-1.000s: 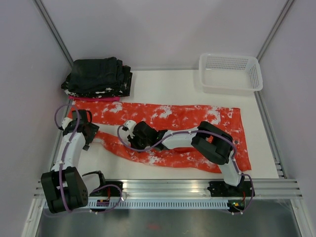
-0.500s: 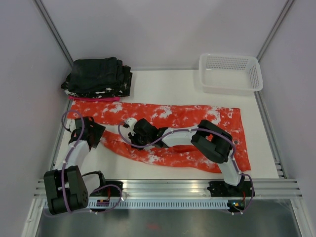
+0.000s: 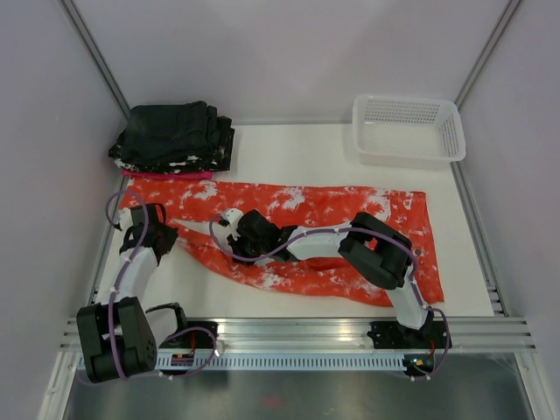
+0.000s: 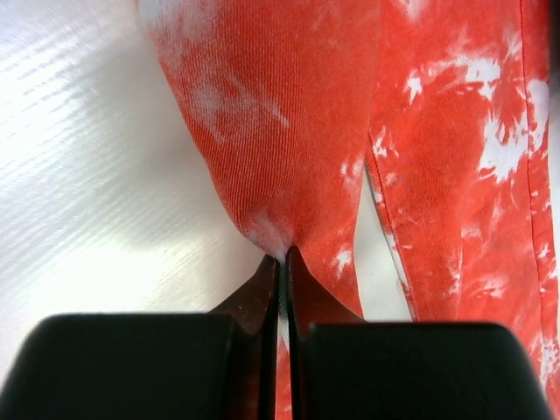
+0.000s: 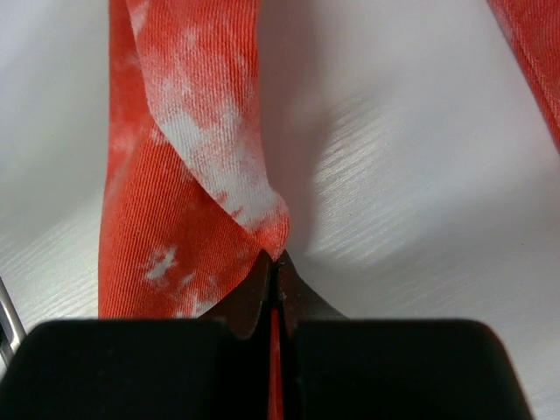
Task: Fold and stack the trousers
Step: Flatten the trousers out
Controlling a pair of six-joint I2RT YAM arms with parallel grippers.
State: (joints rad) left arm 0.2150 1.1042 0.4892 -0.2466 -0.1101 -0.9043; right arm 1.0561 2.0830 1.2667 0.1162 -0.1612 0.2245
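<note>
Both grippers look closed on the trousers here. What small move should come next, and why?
Probably lift both pinches slightly and carry the near leg toward the far leg. The left gripper and right gripper are shut on the trousers, whose legs lie apart.

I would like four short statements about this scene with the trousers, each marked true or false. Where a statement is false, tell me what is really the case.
1. The left gripper and the right gripper both have their fingers shut on the trousers. True.
2. The trousers are folded and stacked on the black folded garments. False: they lie spread out on the table.
3. A pink cloth shows under the black folded garments. True.
4. The white basket holds a folded garment. False: nothing shows in it.
</note>
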